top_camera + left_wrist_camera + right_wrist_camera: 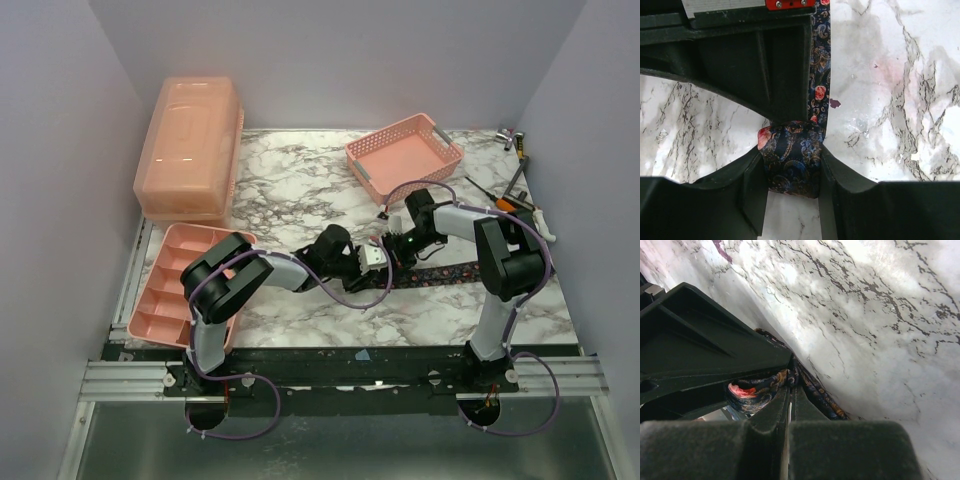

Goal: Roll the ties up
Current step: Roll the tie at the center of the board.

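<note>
One tie shows, dark navy with red and orange patterning. Its flat strip lies on the marble table right of centre. My left gripper is part open around the tie's rolled end; in the left wrist view the coil fills the gap between the jaws, and the strip runs away from it. My right gripper slants down against the coil. In the right wrist view its fingers are pressed together with folds of the tie pinched at their tips. No other tie is in view.
A pink lidded box stands at the back left. A pink compartment tray lies at the front left. A pink basket sits at the back right. Hand tools lie at the right edge. Lilac cables loop round both arms.
</note>
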